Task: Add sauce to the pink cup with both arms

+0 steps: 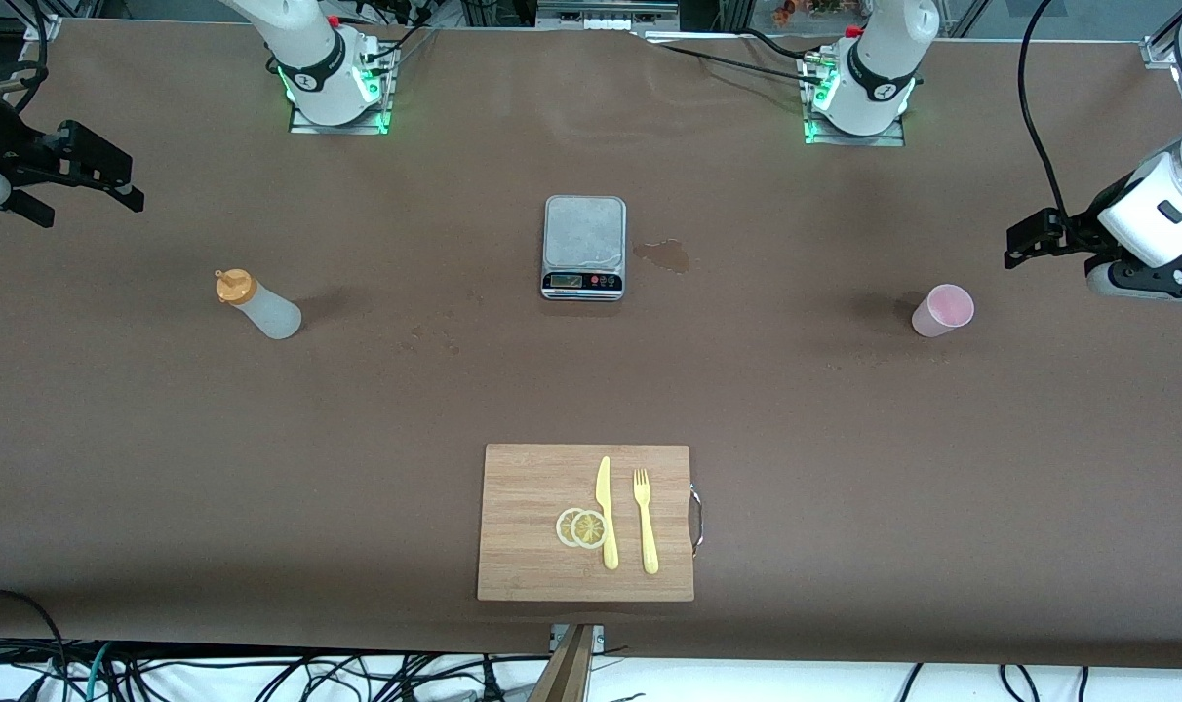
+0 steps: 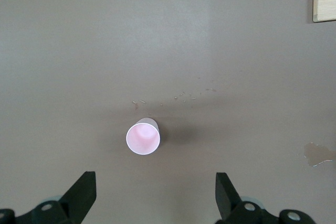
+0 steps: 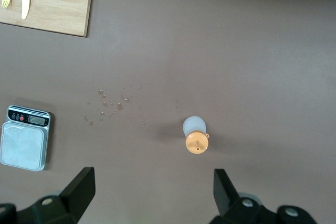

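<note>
The sauce (image 1: 257, 307), a whitish squeeze bottle with an orange cap, stands upright toward the right arm's end of the table. It also shows from above as the sauce (image 3: 196, 136). My right gripper (image 1: 79, 198) hovers open and empty above the table near that end, its fingertips (image 3: 84, 182) wide apart, clear of the bottle. The pink cup (image 1: 943, 311) stands upright and empty toward the left arm's end. In the left wrist view the cup (image 2: 143, 138) lies just ahead of my left gripper (image 2: 156, 192). That left gripper (image 1: 1025, 246) hangs open, holding nothing.
A small scale (image 1: 583, 247) sits mid-table with a wet puddle (image 1: 663, 255) beside it. Nearer the camera lies a wooden cutting board (image 1: 532, 478) carrying a yellow knife (image 1: 606, 512), a fork (image 1: 645, 519) and lemon slices (image 1: 581, 527).
</note>
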Tool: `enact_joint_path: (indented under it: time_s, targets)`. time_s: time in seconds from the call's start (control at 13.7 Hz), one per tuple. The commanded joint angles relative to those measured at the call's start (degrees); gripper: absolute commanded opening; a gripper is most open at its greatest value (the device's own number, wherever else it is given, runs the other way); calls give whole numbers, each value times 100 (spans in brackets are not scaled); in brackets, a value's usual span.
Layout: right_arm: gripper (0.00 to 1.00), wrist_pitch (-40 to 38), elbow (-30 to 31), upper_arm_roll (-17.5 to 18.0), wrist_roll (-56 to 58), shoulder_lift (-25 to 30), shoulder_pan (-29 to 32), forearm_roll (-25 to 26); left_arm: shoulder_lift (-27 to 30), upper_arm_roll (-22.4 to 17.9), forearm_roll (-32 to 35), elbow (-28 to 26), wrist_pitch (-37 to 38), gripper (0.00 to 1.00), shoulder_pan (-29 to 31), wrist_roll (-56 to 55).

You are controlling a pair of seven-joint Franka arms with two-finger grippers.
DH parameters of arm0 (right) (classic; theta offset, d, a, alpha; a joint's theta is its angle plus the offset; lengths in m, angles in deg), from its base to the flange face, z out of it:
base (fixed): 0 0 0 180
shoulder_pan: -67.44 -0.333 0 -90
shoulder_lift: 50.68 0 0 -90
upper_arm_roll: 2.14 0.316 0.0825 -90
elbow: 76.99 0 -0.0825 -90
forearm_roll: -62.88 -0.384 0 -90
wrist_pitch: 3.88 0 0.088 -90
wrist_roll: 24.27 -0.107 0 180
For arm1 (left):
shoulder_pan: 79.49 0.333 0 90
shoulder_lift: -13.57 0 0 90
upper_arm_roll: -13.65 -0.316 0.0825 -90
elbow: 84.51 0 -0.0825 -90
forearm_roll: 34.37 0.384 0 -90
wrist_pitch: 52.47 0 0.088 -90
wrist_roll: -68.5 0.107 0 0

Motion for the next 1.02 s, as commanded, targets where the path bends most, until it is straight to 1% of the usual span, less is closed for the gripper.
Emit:
enact_joint_path:
  time_s: [0.0,0.07,0.36,0.8,0.95]
  targets:
    - [100,-203,-41,5,74,37,11,-17,-18,-46,-111,56,109,100,-9,121]
    - [100,-335,-50,5,66,37,11,-17,-18,-46,-111,47,118,100,0,138]
    - [100,-441,-67,-57,74,142,20,0,-18,-72,-76,29,223,100,61,182]
    - [100,-433,-67,-30,13,169,11,9,-62,-73,-129,3,188,100,228,191]
    - [100,-468,-67,-22,39,178,11,9,-271,-73,-94,38,109,100,263,357]
